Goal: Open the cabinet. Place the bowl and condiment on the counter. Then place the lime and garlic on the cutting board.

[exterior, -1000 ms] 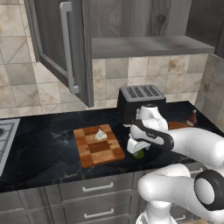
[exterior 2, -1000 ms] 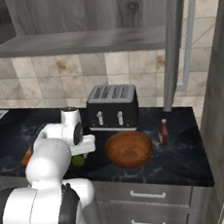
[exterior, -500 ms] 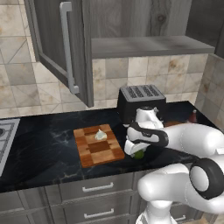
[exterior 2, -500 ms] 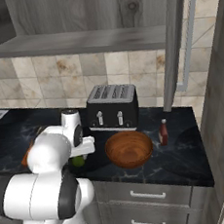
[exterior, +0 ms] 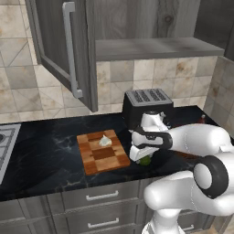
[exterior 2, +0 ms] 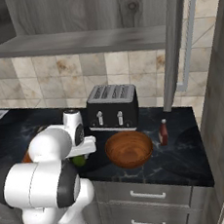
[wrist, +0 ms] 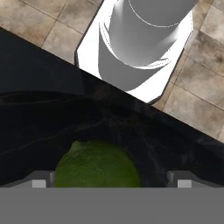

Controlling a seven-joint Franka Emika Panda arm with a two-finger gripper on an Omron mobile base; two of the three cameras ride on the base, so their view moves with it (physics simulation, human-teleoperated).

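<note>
– Left base view first: where's everything?
– The claw (exterior: 142,156) hangs over the lime (exterior: 145,160) near the tabletop's (exterior: 50,146) front edge, just right of the cutting board (exterior: 102,152). The garlic (exterior: 105,141) lies on the board's far end; the cabinet (exterior: 64,50) door stands open.

– And the right base view?
– The bowl (exterior 2: 129,149) sits near the front edge, the condiment (exterior 2: 163,132) just beside it toward the right end, both before the toaster (exterior 2: 112,107).

– Hand view?
– The fingers (wrist: 38,179) stand spread wide either side of the lime (wrist: 97,167) — released, nothing gripped.
</note>
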